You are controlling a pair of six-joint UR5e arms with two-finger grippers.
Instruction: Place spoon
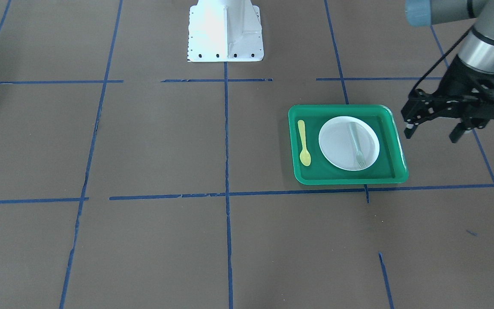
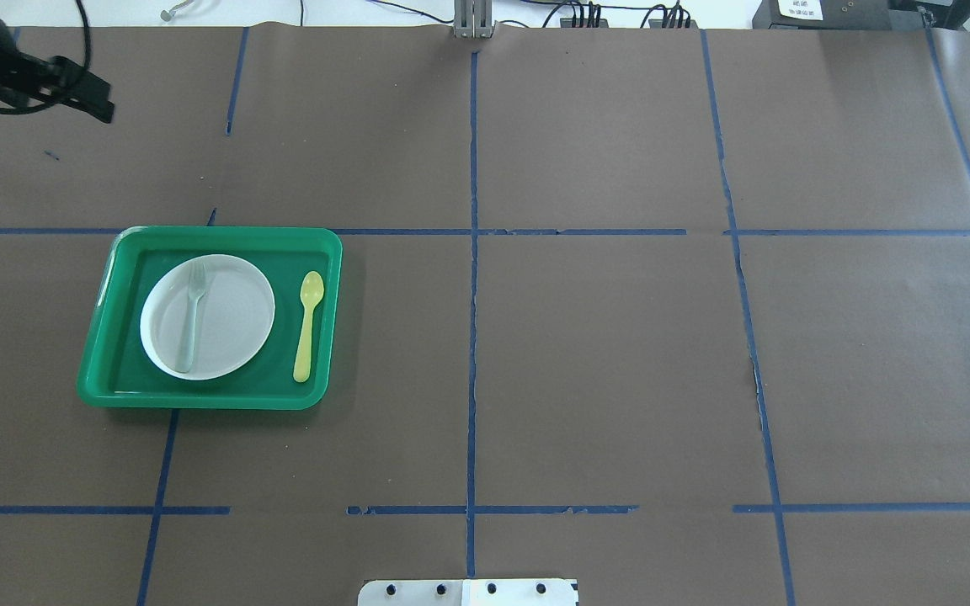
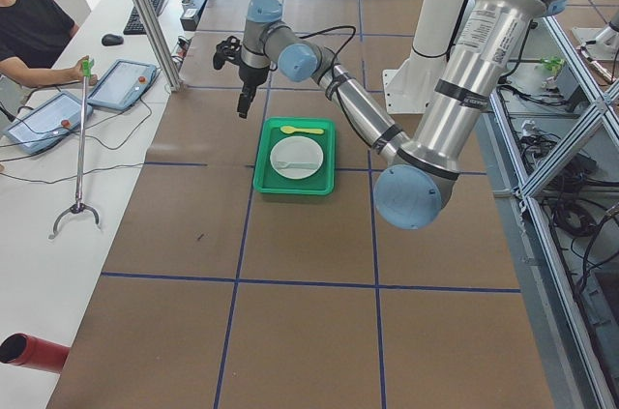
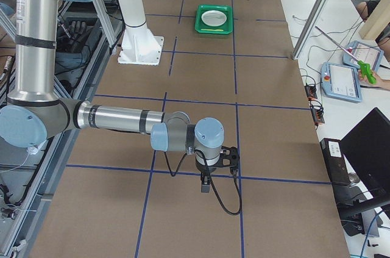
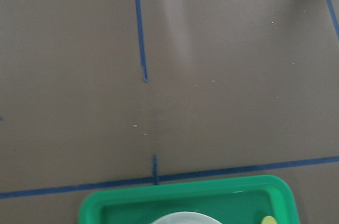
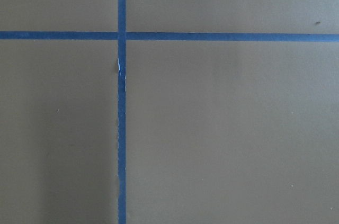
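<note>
with the spoon [image 1: 304, 143] lying in the tray [image 1: 342, 180] just beside the plate [image 1: 336, 143], seemingly placed, the left gripper [image 1: 431, 134] hung clear, spread and empty; the right gripper [image 4: 206, 185] was apart.

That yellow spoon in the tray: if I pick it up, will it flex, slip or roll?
The spoon looks like thin plastic, so probably light and slightly bendy. Lying flat on the glossy green tray, it would likely slide, not roll, if nudged.

The spoon [image 2: 308, 328] is pale yellow, the tray [image 2: 215, 394] green, the plate [image 2: 237, 316] white, the fork [image 2: 192, 324] translucent grey. Blue tape lines [image 2: 472, 337] grid the brown table [image 2: 603, 353].
</note>
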